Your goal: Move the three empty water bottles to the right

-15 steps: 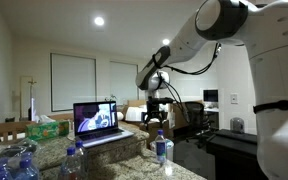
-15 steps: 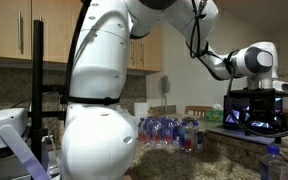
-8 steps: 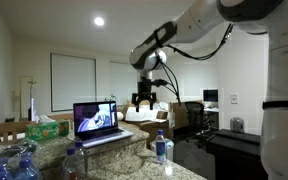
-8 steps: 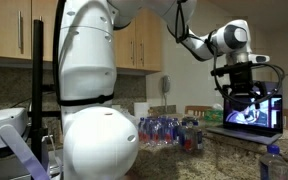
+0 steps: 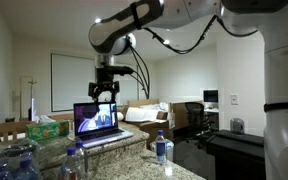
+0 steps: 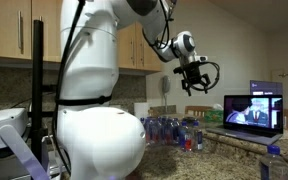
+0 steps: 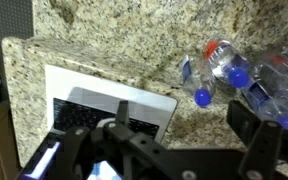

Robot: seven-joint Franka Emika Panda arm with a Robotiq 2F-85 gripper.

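Note:
My gripper (image 5: 106,90) hangs open and empty high above the open laptop (image 5: 98,121); it also shows in an exterior view (image 6: 194,82). One clear water bottle with a blue cap (image 5: 162,148) stands on the counter's front, right of the laptop. Another bottle (image 5: 74,160) stands to the laptop's left. In the wrist view the gripper (image 7: 184,125) looks down on the laptop (image 7: 104,108) and several blue-capped bottles (image 7: 197,82) (image 7: 229,62) on granite.
A heap of bluish clear plastic (image 5: 14,163) (image 6: 169,130) (image 7: 280,85) lies on the granite counter (image 7: 104,30). A green tissue box (image 5: 48,128) sits behind it. A bottle top (image 6: 274,158) stands near the laptop (image 6: 252,112). The robot's white body (image 6: 99,110) fills the foreground.
The arm has swung up and across, from beside the laptop's far side to above it, toward the bottle heap. The jaws stayed open and empty.

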